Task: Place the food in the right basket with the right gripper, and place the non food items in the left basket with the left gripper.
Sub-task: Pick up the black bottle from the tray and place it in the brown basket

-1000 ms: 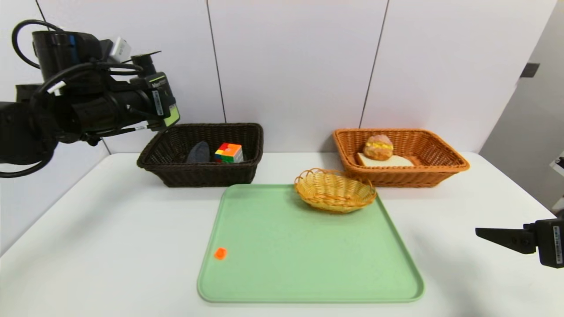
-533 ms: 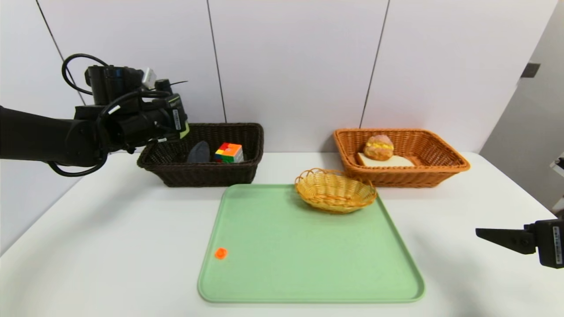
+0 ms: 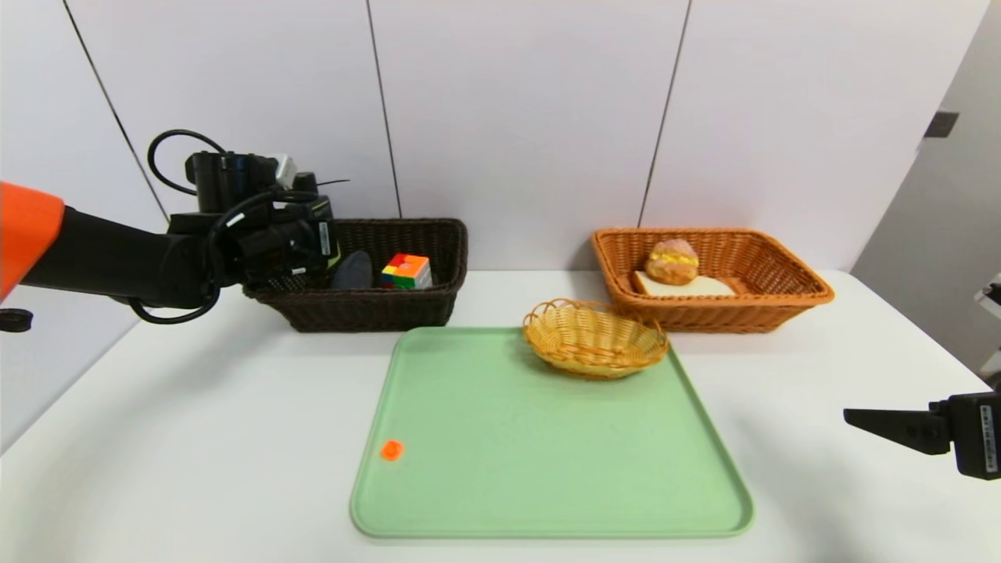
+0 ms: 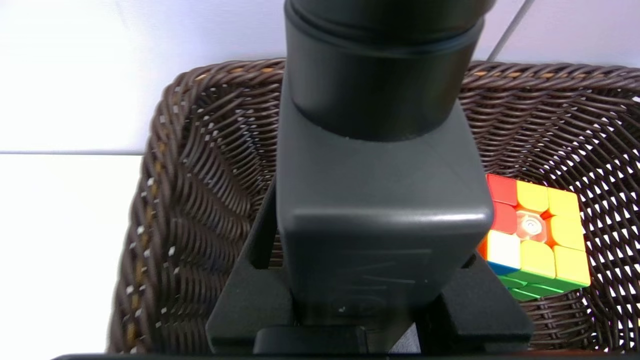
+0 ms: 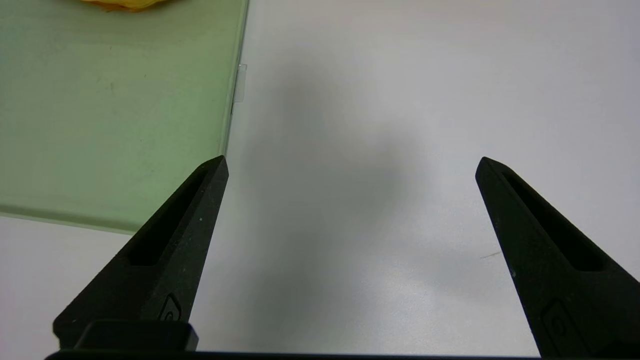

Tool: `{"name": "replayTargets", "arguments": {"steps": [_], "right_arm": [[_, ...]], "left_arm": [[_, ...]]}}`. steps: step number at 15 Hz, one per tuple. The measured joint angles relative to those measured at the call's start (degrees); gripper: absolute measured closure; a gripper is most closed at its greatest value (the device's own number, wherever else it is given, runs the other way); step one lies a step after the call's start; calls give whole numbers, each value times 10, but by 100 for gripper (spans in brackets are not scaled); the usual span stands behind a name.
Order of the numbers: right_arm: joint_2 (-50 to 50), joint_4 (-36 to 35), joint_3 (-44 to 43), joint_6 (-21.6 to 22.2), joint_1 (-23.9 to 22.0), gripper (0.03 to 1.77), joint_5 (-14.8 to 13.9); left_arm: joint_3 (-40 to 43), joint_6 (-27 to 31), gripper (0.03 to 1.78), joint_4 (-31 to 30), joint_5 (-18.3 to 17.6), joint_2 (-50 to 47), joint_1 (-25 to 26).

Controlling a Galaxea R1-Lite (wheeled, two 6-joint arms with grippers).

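White table (image 3: 195, 438) under our head camera: our left gripper (image 3: 317, 254) hangs over the dark basket (image 3: 367, 309), which holds cloth (image 3: 353, 270) and cube (image 3: 407, 271); bun (image 3: 671, 261) and bread (image 3: 692, 287) lie in the orange basket (image 3: 782, 305). Our left wrist sees its fingers (image 4: 250, 300) clamped on the bottle (image 4: 380, 200) above that basket. Our right wrist shows our right gripper (image 5: 350, 165) spread wide, holding nothing, beside the tray (image 5: 100, 125).

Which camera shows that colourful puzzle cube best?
The left wrist view: the puzzle cube fills a large patch, its coloured squares distinct, though the held bottle hides one edge. The head view shows it small in the dark basket. The right wrist view misses it.
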Motion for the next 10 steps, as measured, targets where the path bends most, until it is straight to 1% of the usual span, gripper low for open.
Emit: {"name": "replayTargets", "arguments": {"steps": [5,6,8,10], "right_arm": [[0,0,0,0,0,9,0],[0,0,0,0,-1,9,0],[-1,0,0,1,-2,9,0],[-2,0,-1,2,-3,9,0]], "left_arm": [[-1,0,120,0,7,16,3],[-1,0,114,0,9,20,4],[-1,0,89,-1,11,25,5],[-1,0,72,-1,10,27,4]]}}
